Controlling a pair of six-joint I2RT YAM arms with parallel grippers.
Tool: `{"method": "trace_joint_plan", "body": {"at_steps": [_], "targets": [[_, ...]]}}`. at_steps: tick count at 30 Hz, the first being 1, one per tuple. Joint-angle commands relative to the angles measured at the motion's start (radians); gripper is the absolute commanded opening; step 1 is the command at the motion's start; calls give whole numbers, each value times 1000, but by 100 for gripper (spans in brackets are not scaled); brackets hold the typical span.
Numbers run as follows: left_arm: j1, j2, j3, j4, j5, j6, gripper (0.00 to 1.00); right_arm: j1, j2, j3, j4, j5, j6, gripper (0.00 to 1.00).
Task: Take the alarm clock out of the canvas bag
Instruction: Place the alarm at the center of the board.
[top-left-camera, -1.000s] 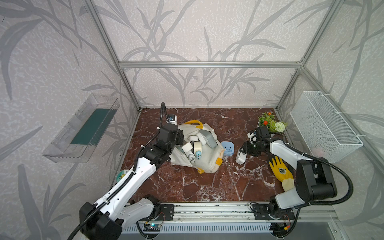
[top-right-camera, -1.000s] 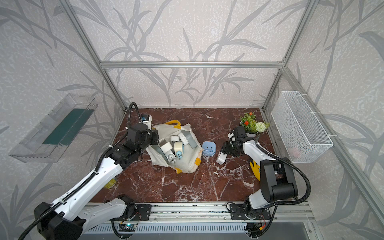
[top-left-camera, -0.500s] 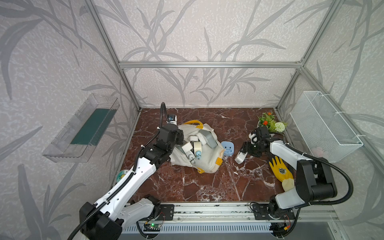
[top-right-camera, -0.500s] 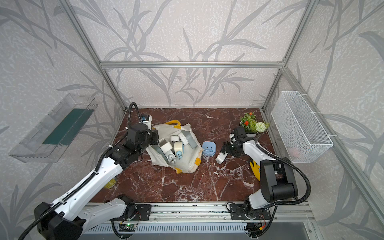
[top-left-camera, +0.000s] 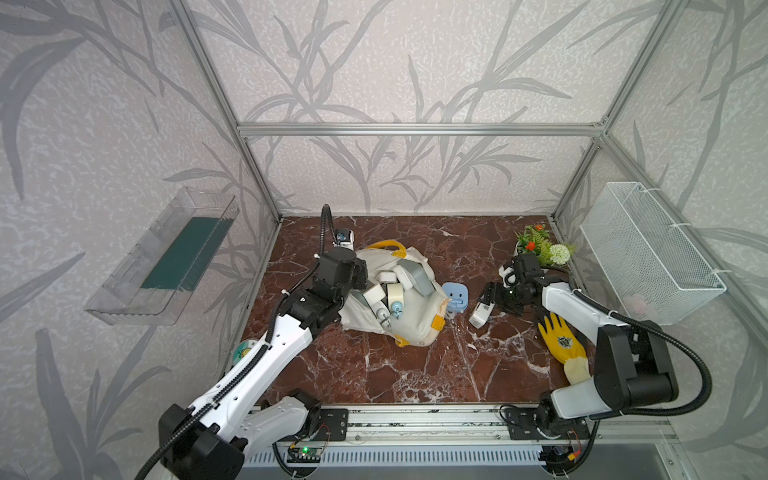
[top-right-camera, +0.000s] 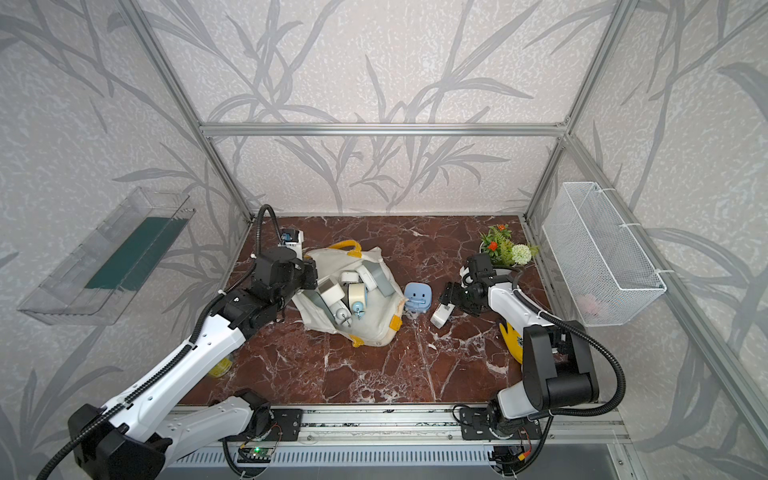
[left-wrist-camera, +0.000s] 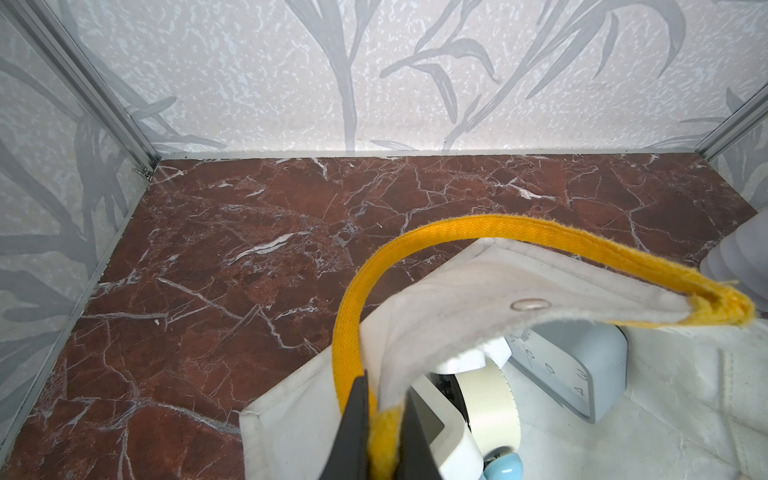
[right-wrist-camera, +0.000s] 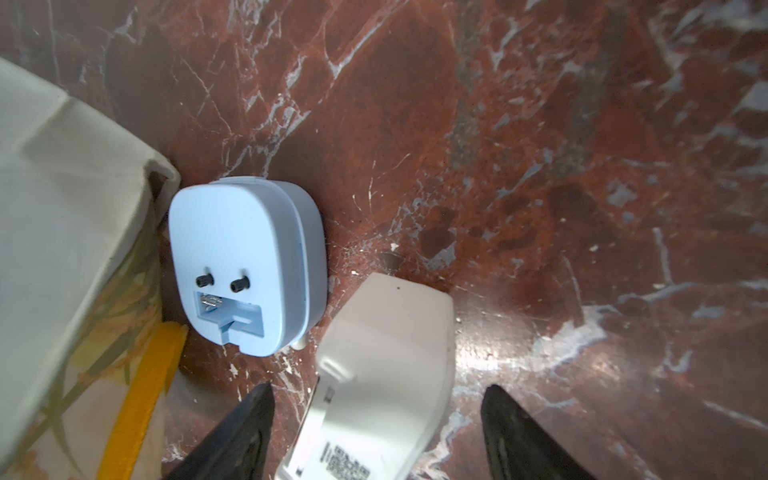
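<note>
The cream canvas bag (top-left-camera: 415, 328) (top-right-camera: 376, 328) lies slumped open on the marble floor with several alarm clocks inside, among them a pale blue square clock (left-wrist-camera: 569, 370) and a cream round clock (left-wrist-camera: 486, 403). My left gripper (left-wrist-camera: 384, 390) is shut on the bag's yellow strap (left-wrist-camera: 540, 232) at the rim, holding the mouth up. Outside the bag, a blue alarm clock (top-left-camera: 455, 296) (right-wrist-camera: 245, 266) lies face down against it. A white alarm clock (top-left-camera: 478, 314) (right-wrist-camera: 386, 353) lies beside that one. My right gripper (right-wrist-camera: 378, 388) (top-left-camera: 486, 303) is open, its fingers either side of the white clock and clear of it.
A flower pot (top-left-camera: 540, 249) stands at the back right, behind my right arm. A yellow glove (top-left-camera: 561, 345) lies by the right wall. A white wire basket (top-left-camera: 648, 253) hangs on that wall, and a clear tray (top-left-camera: 166, 257) on the left one. A round tin (top-left-camera: 245, 353) sits under my left arm.
My right gripper's jaws have spread wider and stand off the white clock, which stays on the floor. The left arm and the bag have not moved.
</note>
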Motion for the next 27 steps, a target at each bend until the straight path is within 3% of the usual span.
{"method": "trace_joint_plan", "body": {"at_steps": [1,12,27], "targets": [[3,-10,19,-23,-21,-4,0,-3,-16,-20,47,-78,47,79],[2,-30,8,-25,-25,-10,0,10,13,-17,126,-143,106,79],[3,-29,13,-24,-19,-12,0,20,3,0,97,-114,92,78]]}}
